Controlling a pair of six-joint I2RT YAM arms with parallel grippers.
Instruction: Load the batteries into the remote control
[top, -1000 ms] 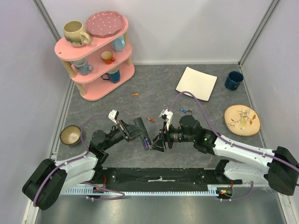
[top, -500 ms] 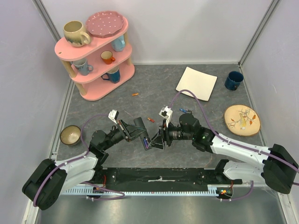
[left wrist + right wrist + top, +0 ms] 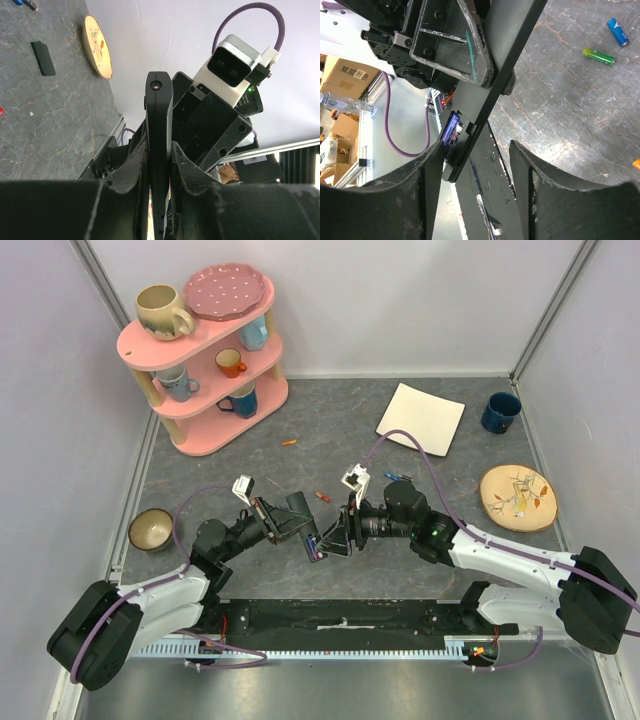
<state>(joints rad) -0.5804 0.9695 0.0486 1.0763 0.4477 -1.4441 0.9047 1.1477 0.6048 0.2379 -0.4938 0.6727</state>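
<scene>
The remote control (image 3: 159, 145) hung above the surface (image 3: 330, 440) at the near middle, pinched edge-on in the left claw (image 3: 303, 532), its long axis slanting between the spread fingers of the right claw (image 3: 475, 150), just to its right; a blue battery (image 3: 452, 128) showed at its recess, a green battery (image 3: 599, 56) lay loose beyond

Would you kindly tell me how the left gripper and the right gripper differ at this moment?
The left gripper is shut; the right gripper is open. The left gripper clamps the slim black remote control; the right gripper only straddles it, gripping nothing. Both meet at that remote.
</scene>
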